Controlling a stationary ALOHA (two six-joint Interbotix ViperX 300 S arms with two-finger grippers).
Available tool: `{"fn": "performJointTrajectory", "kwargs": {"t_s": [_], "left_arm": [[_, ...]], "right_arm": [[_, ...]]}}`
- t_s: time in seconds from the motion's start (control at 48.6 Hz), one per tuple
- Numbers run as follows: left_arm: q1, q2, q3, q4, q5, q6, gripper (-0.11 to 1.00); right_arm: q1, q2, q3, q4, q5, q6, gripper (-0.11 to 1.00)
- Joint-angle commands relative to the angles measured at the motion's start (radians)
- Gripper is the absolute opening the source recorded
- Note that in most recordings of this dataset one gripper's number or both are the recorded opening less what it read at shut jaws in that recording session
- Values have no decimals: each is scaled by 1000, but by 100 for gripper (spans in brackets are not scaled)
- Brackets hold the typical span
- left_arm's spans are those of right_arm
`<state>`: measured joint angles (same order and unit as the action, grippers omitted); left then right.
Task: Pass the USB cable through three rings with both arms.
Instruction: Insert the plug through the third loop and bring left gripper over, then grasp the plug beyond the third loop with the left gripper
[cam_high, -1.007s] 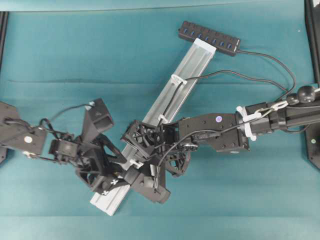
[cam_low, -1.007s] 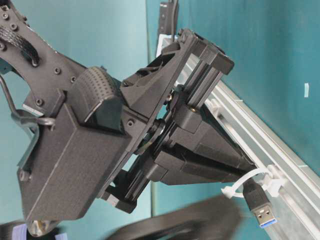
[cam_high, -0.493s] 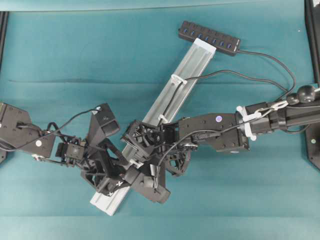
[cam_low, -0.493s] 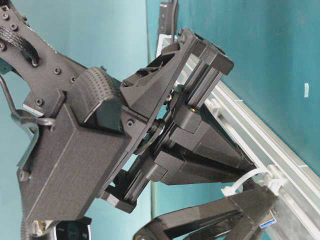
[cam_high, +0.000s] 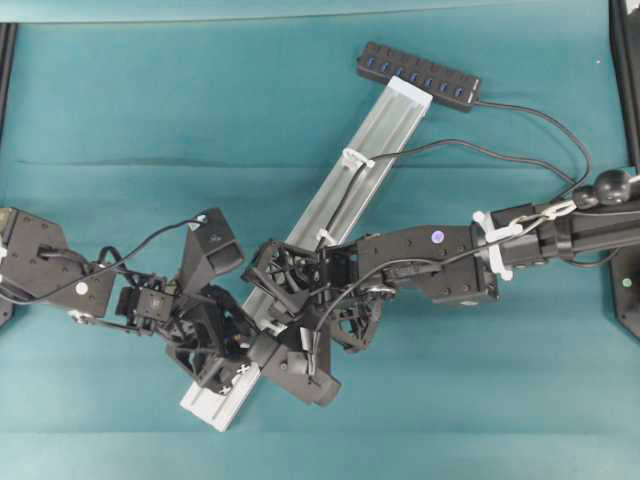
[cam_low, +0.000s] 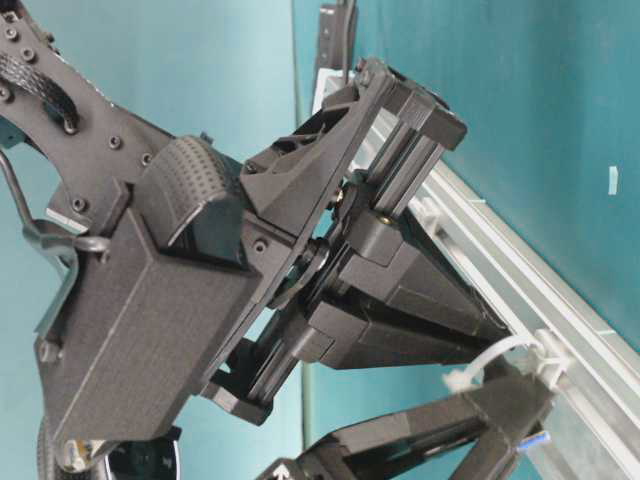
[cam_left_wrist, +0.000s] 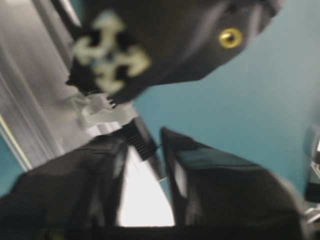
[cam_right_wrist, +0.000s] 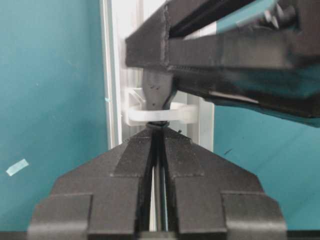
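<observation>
The silvery rail (cam_high: 350, 190) lies slantwise with three whitish rings on it: far (cam_high: 355, 158), middle (cam_high: 325, 238), near (cam_high: 268, 325). The black USB cable (cam_high: 530, 112) runs from the hub through the far and middle rings. My right gripper (cam_right_wrist: 159, 128) is shut on the cable just behind the near ring (cam_right_wrist: 155, 114). The plug (cam_right_wrist: 157, 92) sticks out through that ring. My left gripper (cam_left_wrist: 145, 137) is open, its fingers on either side of the plug (cam_left_wrist: 142, 142). In the table-level view the plug's blue tip (cam_low: 535, 440) shows past the left gripper (cam_low: 500, 410).
The black hub bar (cam_high: 418, 75) with blue sockets lies at the rail's far end. The cable loops out to the right (cam_high: 585, 160) above the right arm (cam_high: 540, 240). Teal cloth (cam_high: 150, 120) covers the table. Both grippers crowd the rail's near end.
My left gripper has sunk a little at the rail's near end and come around the plug. My right gripper has stayed still, holding the cable at the near ring.
</observation>
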<state>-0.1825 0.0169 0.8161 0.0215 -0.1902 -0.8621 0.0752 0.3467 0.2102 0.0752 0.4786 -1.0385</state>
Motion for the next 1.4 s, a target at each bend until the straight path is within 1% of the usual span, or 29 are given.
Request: {"fn": "performJointTrajectory", "kwargs": {"t_s": [0.0,0.041,0.308,0.493,0.699,0.761,0.802,0.863,1.007,1.049,1.09,1.192,1.254,1.377], "left_arm": [[-2,-8,-21,5,-9,3,18],[-2,-6,-21,5,-9,3,16],[-2,-8,-20,2,-6,3,16],[-2,-8,-20,5,-5,2,16],[-2,-11,-15,2,-5,2,16],[-2,-12,-11,2,-5,2,16],[-2,-14,-11,5,-5,2,16],[-2,-14,-11,5,-5,0,16],[-2,-15,-6,5,-5,0,14],[-2,-15,-5,5,-5,0,14],[-2,-15,-2,5,-5,-2,14],[-5,-28,6,5,-5,-2,14],[-9,-37,11,5,-5,-5,14],[-21,-57,34,2,-3,-37,14]], "right_arm": [[-2,3,-3,3,-8,11,6],[-2,2,-3,3,-8,11,6],[-8,2,-2,2,-3,9,6],[-8,-2,-2,2,-26,9,6],[-9,-2,0,2,-9,12,8],[-9,-5,2,3,5,14,14],[-11,-8,3,2,14,14,22],[-12,-11,3,2,25,14,38],[-18,-18,5,3,28,15,81],[-21,-23,6,2,26,15,87],[-21,-26,8,2,21,15,88],[-28,-31,11,3,20,15,83],[-29,-34,14,3,20,15,83],[-40,-44,20,3,20,17,83]]}}
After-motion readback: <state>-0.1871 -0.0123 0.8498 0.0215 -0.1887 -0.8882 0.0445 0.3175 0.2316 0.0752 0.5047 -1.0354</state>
